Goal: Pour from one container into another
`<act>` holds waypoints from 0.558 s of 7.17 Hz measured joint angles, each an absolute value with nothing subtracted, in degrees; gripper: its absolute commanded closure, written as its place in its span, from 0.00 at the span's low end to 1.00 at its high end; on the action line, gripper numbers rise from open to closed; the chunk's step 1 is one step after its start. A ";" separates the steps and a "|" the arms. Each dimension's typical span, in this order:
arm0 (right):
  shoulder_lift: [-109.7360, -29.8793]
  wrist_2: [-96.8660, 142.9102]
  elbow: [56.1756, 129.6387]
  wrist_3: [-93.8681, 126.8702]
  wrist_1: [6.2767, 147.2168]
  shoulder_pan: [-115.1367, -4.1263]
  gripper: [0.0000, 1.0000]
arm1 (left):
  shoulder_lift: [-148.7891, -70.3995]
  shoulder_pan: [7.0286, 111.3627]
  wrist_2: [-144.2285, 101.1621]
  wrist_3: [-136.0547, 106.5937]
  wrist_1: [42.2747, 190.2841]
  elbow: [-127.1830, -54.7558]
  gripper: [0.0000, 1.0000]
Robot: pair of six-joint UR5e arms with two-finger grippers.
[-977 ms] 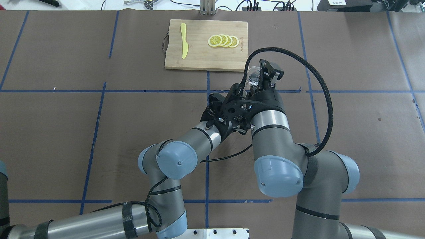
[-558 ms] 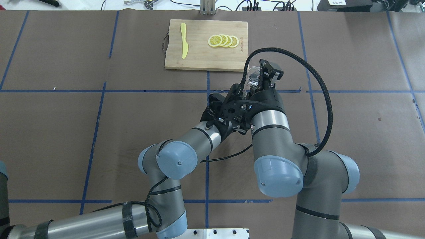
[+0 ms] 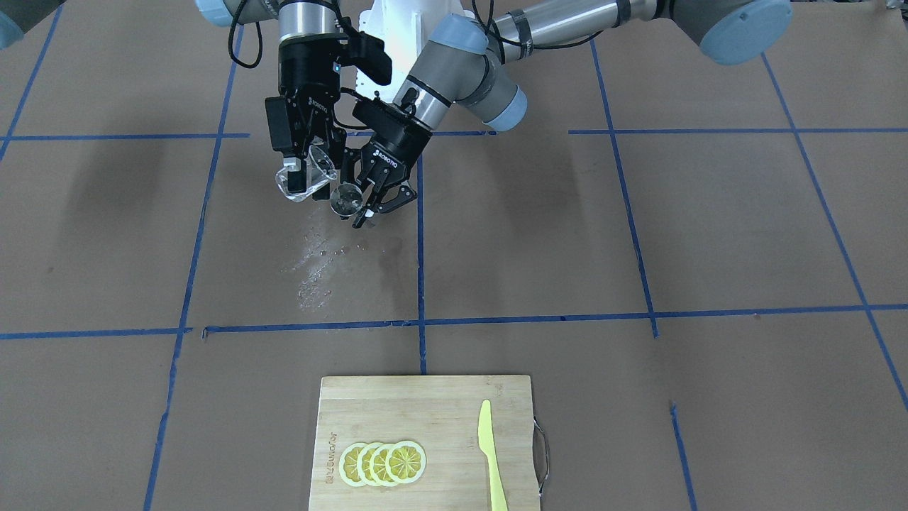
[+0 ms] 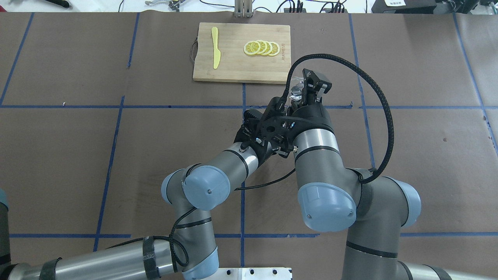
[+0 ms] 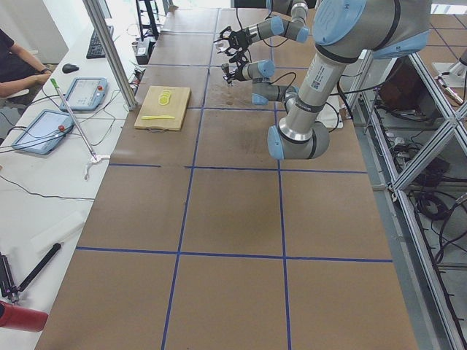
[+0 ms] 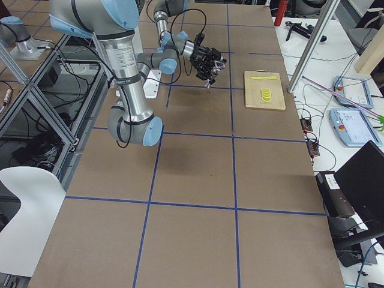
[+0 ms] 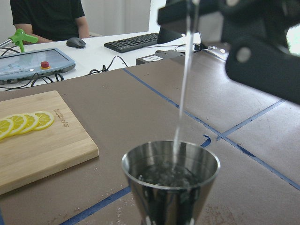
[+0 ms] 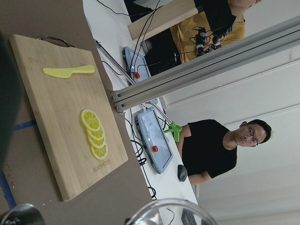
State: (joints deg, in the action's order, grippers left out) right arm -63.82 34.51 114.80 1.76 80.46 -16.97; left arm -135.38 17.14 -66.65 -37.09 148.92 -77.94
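My right gripper [image 3: 303, 165] is shut on the small clear glass cup [image 3: 298, 183] and holds it tilted above the table. My left gripper [image 3: 363, 201] is shut on the steel jigger [image 3: 345, 199], upright just beside and below the cup's lip. In the left wrist view a thin stream of water [image 7: 184, 89] falls into the jigger [image 7: 171, 187], which holds liquid. The overhead view shows the cup [image 4: 296, 88] in front of the right wrist; the jigger is hidden under that wrist. The cup's rim [image 8: 171, 208] fills the bottom of the right wrist view.
Wet splashes [image 3: 312, 262] mark the brown table cover below the containers. Farther from the robot lies a bamboo cutting board [image 3: 425, 404] with lemon slices [image 3: 383, 463] and a yellow plastic knife [image 3: 489, 454]. Operators sit at a desk past the table's far edge.
Both arms hold the same pose.
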 measured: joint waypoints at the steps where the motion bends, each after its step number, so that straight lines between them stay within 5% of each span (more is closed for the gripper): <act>1: -63.81 34.60 114.82 3.47 80.43 -16.97 1.00 | -135.20 17.14 -66.63 -37.11 149.60 -77.98 1.00; 4: -63.80 34.86 115.03 8.31 79.02 -17.07 1.00 | -134.99 17.19 -66.57 -37.27 151.03 -78.11 1.00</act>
State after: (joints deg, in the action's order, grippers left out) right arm -63.80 34.86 115.03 8.31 79.02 -17.07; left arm -134.99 17.19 -66.57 -37.27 151.03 -78.11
